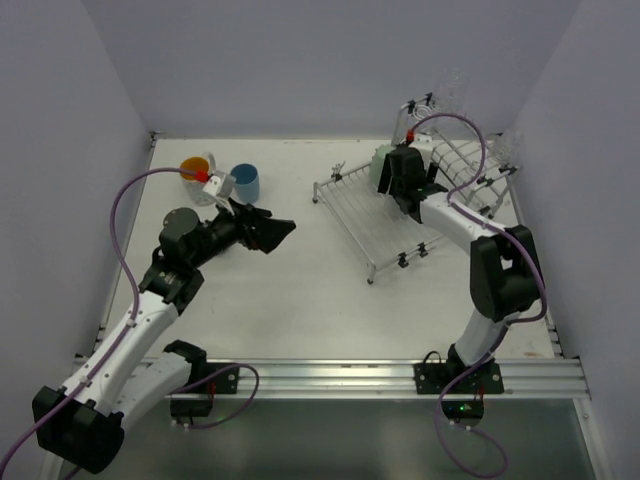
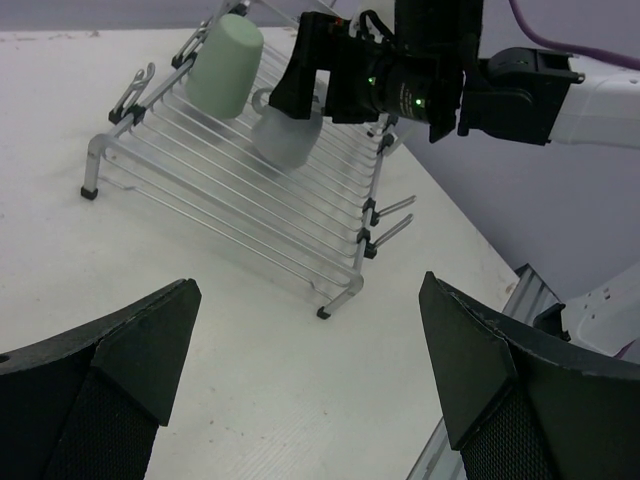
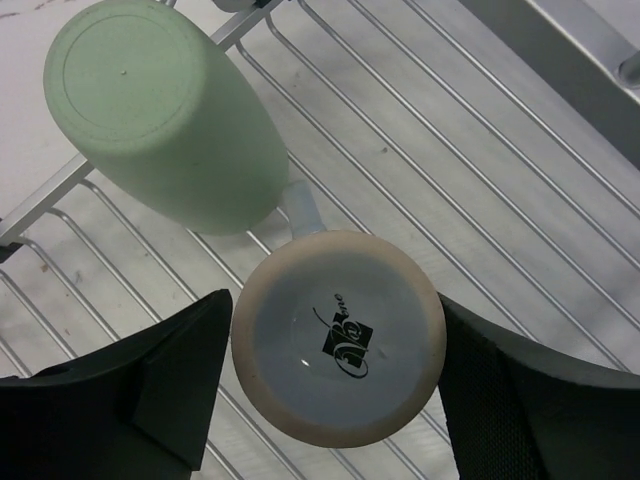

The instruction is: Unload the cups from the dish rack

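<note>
Straddling logo-stamped mug (image 3: pixel 338 335) (wrist-only); right claw (image 3: pixel 336 405)

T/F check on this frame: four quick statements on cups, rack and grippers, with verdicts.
1. A cup with orange inside and a blue cup stand on the table, off the rack. True.
2. The left gripper holds a cup. False: it is open with nothing between its fingers.
3. The right gripper has a finger on each side of an upside-down mug on the rack. True.
4. The green cup stands mouth up on the rack. False: its base faces up and it leans, right beside the mug.
</note>
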Available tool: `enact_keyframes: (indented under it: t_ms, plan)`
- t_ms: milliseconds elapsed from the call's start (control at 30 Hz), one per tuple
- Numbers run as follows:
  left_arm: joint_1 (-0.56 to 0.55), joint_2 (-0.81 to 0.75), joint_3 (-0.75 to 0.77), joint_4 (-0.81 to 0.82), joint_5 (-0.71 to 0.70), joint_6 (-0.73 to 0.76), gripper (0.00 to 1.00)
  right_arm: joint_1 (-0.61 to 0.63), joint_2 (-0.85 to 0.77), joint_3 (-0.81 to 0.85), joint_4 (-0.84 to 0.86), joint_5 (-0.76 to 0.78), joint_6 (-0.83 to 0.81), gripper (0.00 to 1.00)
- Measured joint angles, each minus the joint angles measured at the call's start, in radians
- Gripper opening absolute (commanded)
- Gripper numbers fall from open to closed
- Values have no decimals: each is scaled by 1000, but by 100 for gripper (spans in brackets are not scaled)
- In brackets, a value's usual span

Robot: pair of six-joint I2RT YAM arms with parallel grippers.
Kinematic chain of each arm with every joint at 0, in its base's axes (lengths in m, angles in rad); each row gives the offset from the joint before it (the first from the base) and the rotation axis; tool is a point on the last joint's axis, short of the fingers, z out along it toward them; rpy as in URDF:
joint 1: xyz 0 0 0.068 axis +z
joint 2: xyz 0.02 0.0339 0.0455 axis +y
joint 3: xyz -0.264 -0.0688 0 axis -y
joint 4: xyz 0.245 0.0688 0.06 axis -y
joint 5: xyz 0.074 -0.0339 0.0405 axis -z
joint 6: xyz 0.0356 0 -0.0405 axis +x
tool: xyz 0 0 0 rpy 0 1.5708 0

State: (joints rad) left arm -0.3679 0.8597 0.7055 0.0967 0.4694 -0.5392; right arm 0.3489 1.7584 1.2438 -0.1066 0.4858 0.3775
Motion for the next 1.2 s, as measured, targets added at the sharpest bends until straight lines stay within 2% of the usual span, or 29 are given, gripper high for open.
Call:
enact_keyframes:
  t_ms: [67, 100, 167, 200, 333, 500, 633, 800, 1033, 1200]
  plan:
    - [0, 0, -9, 3, 0, -2, 100, 0, 1, 0, 1, -2, 1, 67]
    - [0, 0, -14, 8, 0, -3, 100, 0, 1, 0, 3, -2, 0, 55]
    - [0, 1, -21, 18, 3, -11, 100, 0, 1, -3, 14, -3, 5, 47]
    - [0, 2, -26, 28, 5, -20, 100, 0, -1, -9, 23, -4, 3, 39]
    - [0, 12, -50, 88, 16, -58, 100, 9, -57, -79, 53, -5, 0, 30]
    - [-2, 91, -66, 236, 62, -160, 100, 31, -223, -208, 61, -28, -3, 28]
    - [-17, 179, -67, 381, 97, -256, 100, 36, -424, -274, 76, -135, 35, 27]
    - [-61, 266, -66, 544, 113, -346, 89, 36, -607, -317, 182, -326, 145, 28]
    - [-151, 396, -46, 671, 129, -418, 83, 37, -659, -399, 383, -640, 377, 28]
    - [-161, 452, 5, 697, 122, -423, 75, 37, -658, -422, 456, -762, 478, 29]
